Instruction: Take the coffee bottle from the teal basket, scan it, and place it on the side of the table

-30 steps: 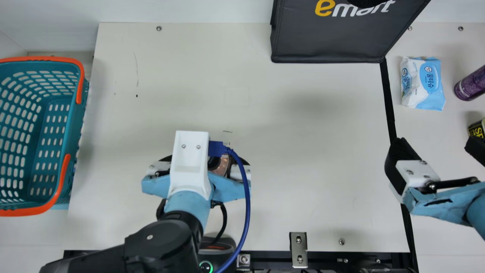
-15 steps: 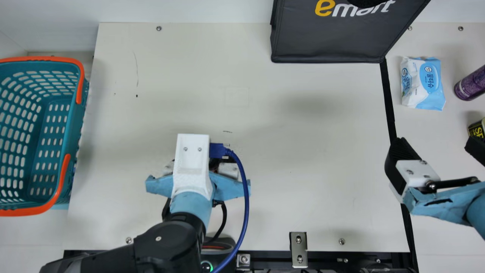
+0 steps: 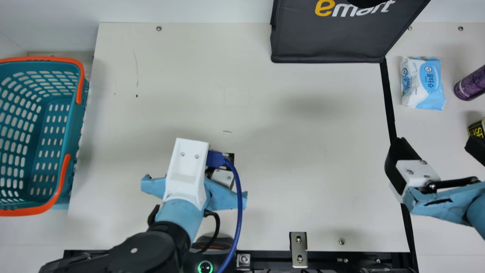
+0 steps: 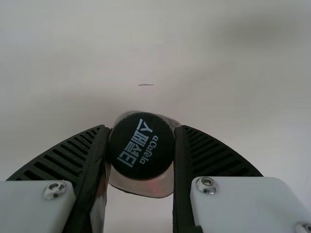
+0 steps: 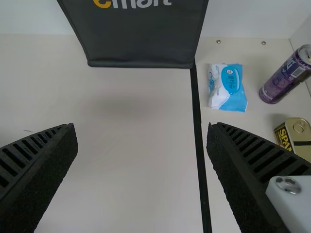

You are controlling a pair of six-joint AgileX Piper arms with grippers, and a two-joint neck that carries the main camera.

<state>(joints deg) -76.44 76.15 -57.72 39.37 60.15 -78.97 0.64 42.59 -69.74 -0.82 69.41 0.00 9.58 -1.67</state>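
Main view: The left gripper (image 3: 187, 167) is above the cream table (image 3: 303, 189), with its wrist housing and blue cable (image 3: 239, 204) covering the view below. A black device (image 3: 205, 266) with a lit green ring sits at the near table edge, beside the left forearm. The teal basket (image 3: 78, 125) with orange handles is at the left. At the far edge, a dark bag (image 3: 326, 41) carries large yellow and white lettering. To the right of the black strip (image 3: 389, 102) are a blue-and-white wipes pack (image 3: 422, 83) with printed labels, a purple can (image 3: 471, 84) and a tin (image 3: 478, 129) with yellow letters. The right gripper (image 3: 435, 146) is open near the tin.

Left wrist view: The claw is closed on the coffee bottle (image 4: 141, 145), one finger on each side. The black cap bears pale print in two sizes. A patch beside the cap appears to glow red.

Right wrist view: The ribbed fingers are spread wide. Beyond them, the purple can shows a barcode; the tin carries a black label with yellow letters.
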